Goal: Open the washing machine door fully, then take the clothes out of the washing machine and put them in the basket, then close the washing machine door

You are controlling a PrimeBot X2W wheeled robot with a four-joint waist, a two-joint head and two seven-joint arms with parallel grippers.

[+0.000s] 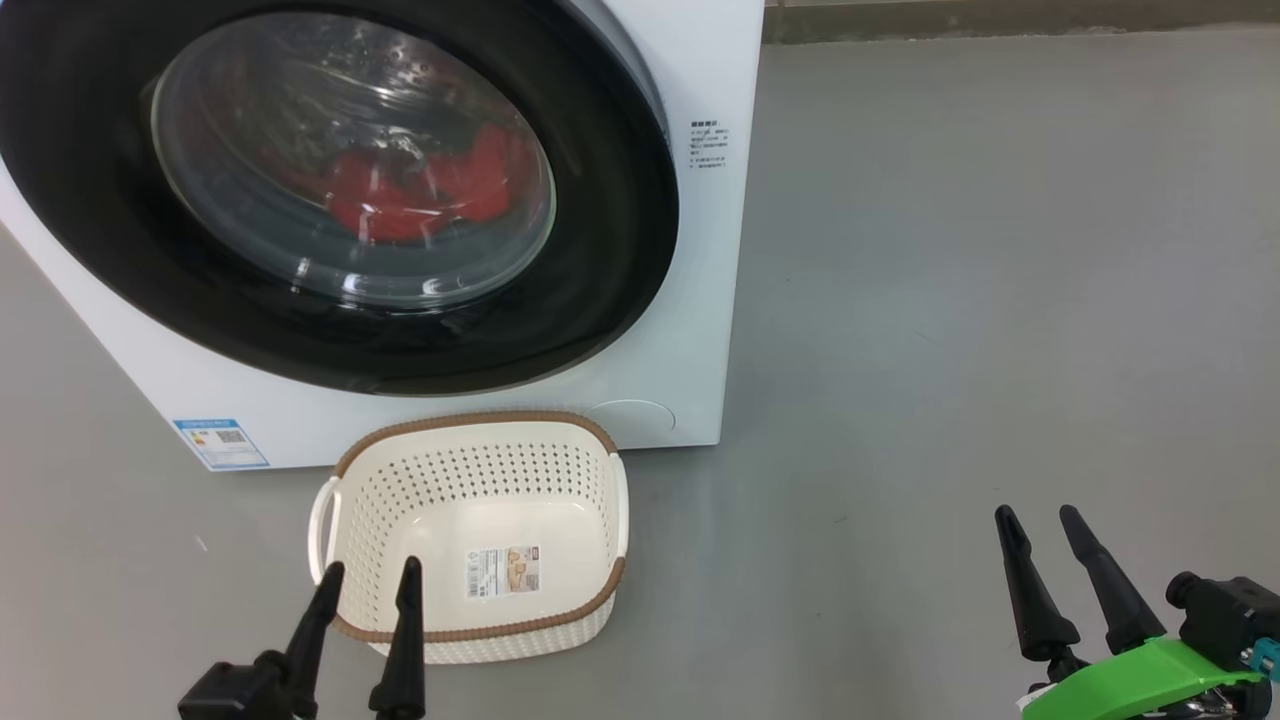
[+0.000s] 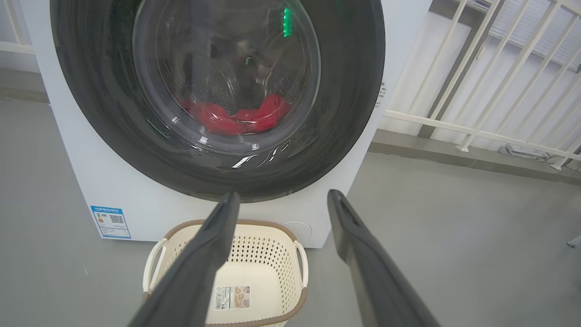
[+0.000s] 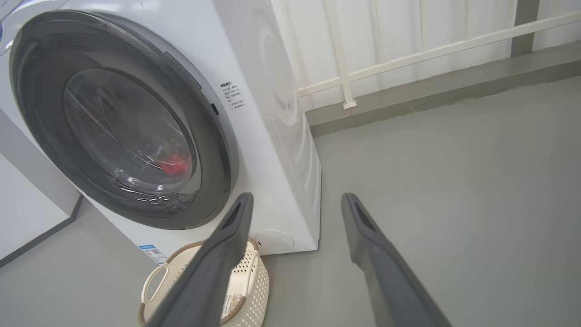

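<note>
Red clothes behind shut glossy-black door; left tool and right tool spread

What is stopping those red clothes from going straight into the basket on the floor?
The washing machine door is shut across the drum, so the clothes lie behind its glass. The basket stands empty on the floor just below the door. The robot's left fingers and right fingers stand open, not touching the door.
</note>
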